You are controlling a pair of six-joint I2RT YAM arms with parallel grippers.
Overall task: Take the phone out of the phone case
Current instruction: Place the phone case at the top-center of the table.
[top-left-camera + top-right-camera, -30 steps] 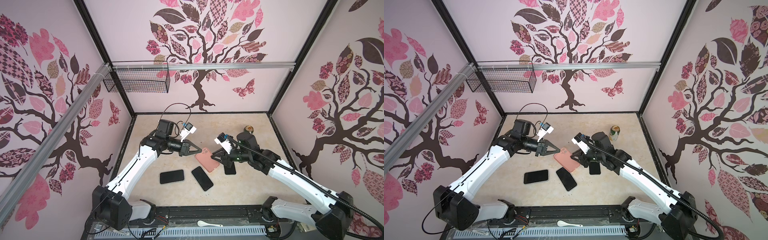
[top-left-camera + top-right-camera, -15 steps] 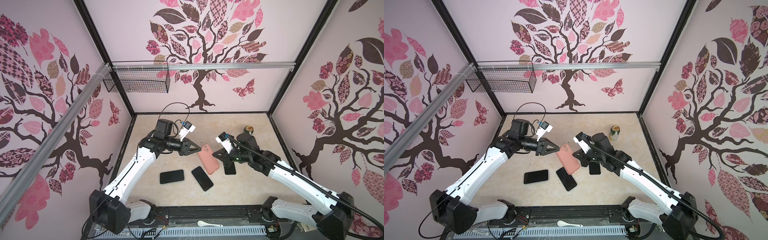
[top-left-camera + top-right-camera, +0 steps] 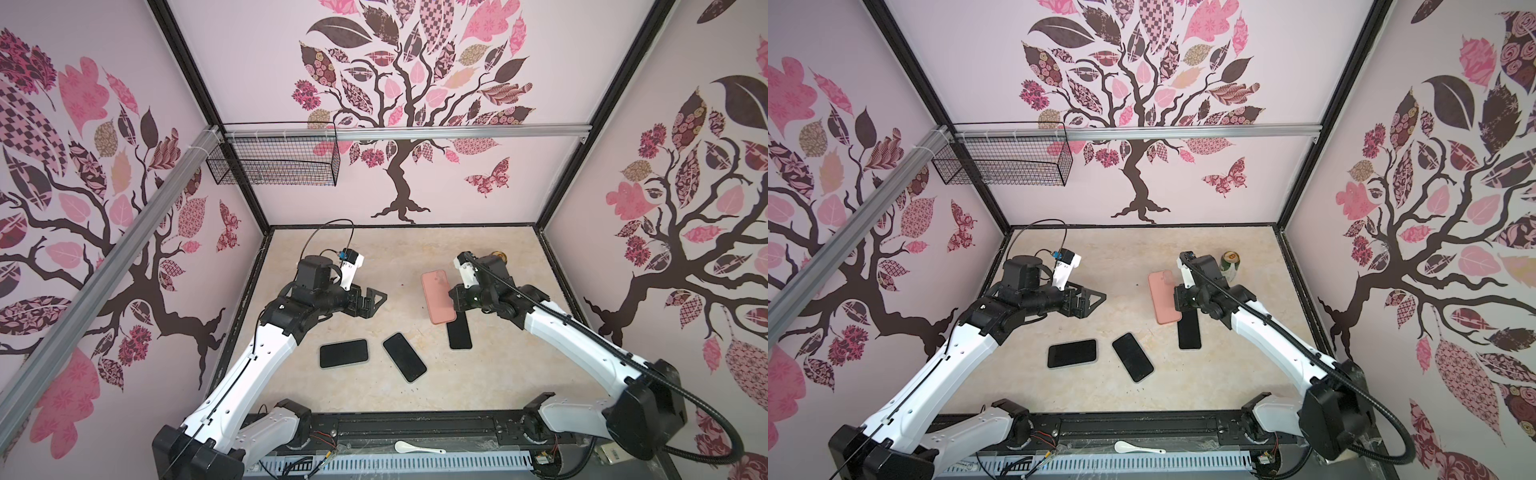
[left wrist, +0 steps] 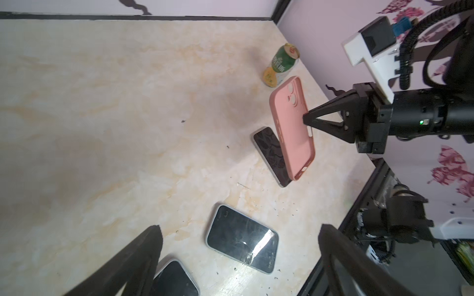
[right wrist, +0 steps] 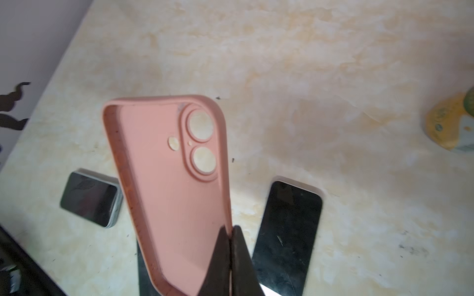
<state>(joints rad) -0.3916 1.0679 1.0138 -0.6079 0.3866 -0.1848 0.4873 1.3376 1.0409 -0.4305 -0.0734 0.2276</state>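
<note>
One pink phone case [image 3: 437, 296] is held above the right half of the desk [image 3: 415, 253]. It is empty, and in the right wrist view the desk shows through its camera holes. The right claw [image 4: 306, 120] is clamped on one long edge of the case, tips pressed together on the rim.

Three black phones lie screen-up on the desk: a left phone [image 3: 344, 353], a middle phone [image 3: 404, 362] just beside it, and a right phone [image 3: 459, 334] whose far end is hidden under the case in both top views.

The left claw [image 3: 376, 299] has its jaws wide apart, holding nothing, well left of the case.

One green can [image 3: 1230, 266] sits at the far right. One white spoon [image 3: 417, 449] lies by the near rail. One wire basket [image 3: 274, 166] hangs on the far wall.
</note>
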